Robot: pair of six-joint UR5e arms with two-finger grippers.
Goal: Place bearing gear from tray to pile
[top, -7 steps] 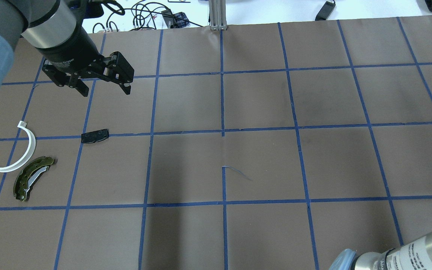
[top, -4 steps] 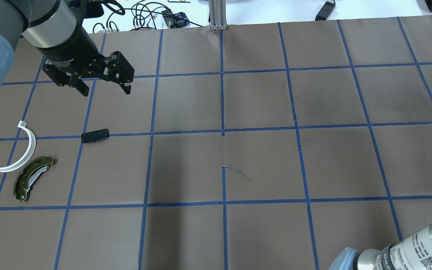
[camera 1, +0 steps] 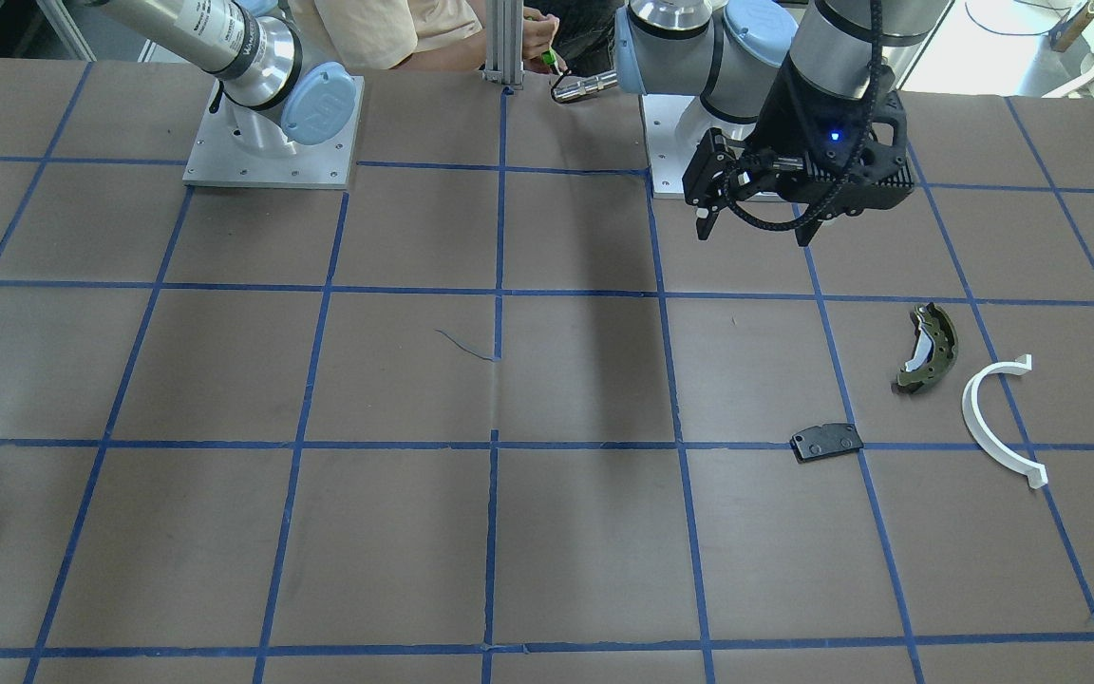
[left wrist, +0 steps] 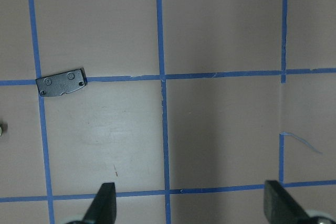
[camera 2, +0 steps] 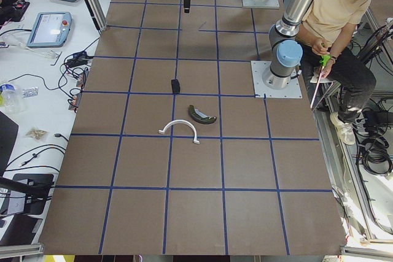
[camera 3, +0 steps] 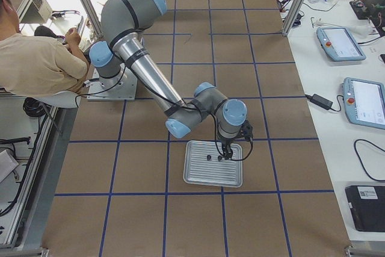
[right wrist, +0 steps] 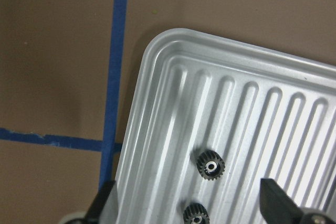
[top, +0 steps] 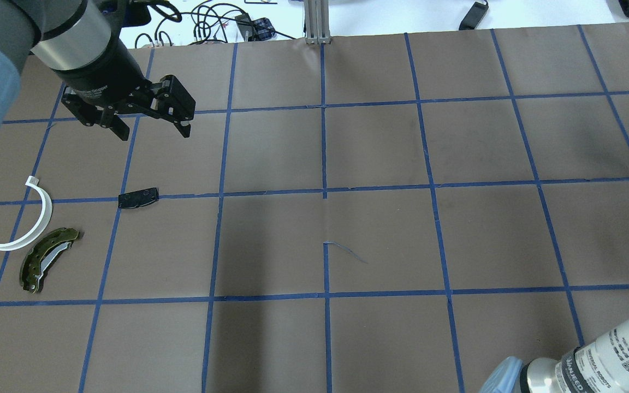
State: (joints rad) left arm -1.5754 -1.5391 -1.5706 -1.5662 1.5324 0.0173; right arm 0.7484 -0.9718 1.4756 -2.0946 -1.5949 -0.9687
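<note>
We see the right gripper (right wrist: 190,205) spread wide and holding nothing over a corner of the tray (right wrist: 157,129). A bearing gear (right wrist: 211,164) lies on the ribbed tray floor between its fingers, with a second gear (right wrist: 195,214) just beside it. The left gripper (top: 154,131), equally wide apart and empty, hangs above the surface (top: 380,229) near the pile: black plate (top: 138,197), white half-ring (top: 49,210), brake shoe (top: 47,259).
</note>
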